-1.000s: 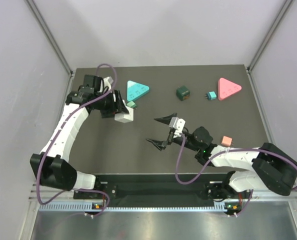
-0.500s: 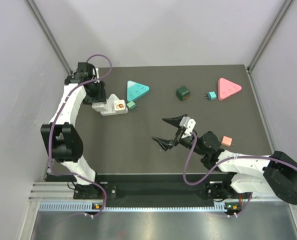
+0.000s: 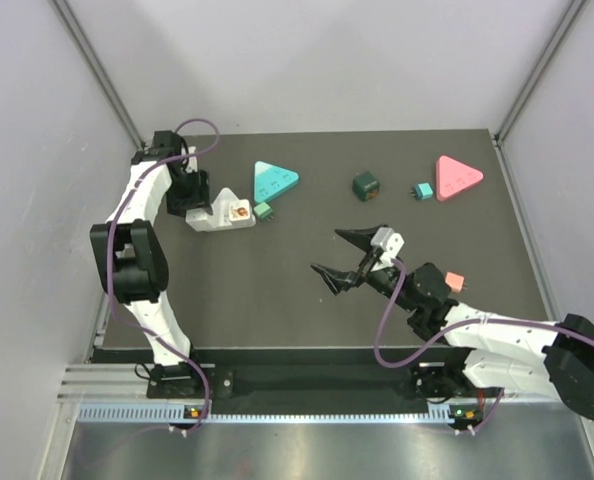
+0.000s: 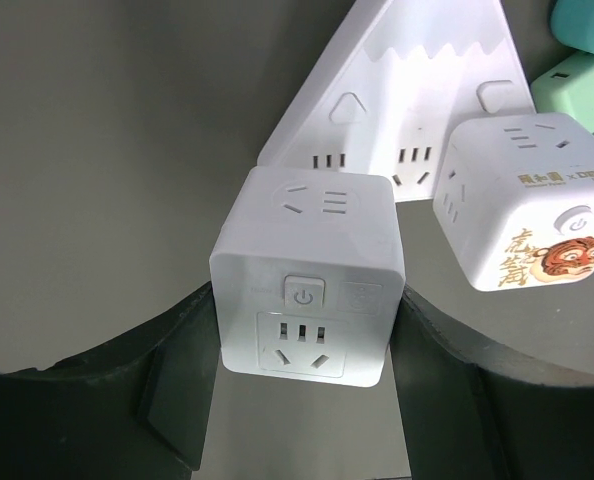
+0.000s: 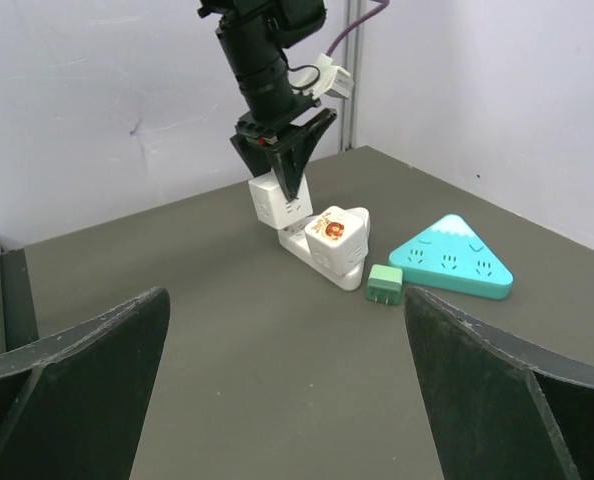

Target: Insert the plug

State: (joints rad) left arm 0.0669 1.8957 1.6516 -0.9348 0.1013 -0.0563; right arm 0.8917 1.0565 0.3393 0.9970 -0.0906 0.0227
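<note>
Read "DELIXI" in small print on the tiger-printed cube (image 4: 522,215); noted a power sign on the white cube (image 4: 312,250) button.

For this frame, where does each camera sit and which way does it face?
Top external: above and behind the bases, looking down on the table; left arm and right arm both show.
Left wrist: on the left arm, looking down past the left jaws at the plain cube they clamp.
Right wrist: low over the table, facing across toward the left arm; the open right jaws frame the bottom corners.
Shared: both wrist views show the plain cube, tiger cube and green plug.
</note>
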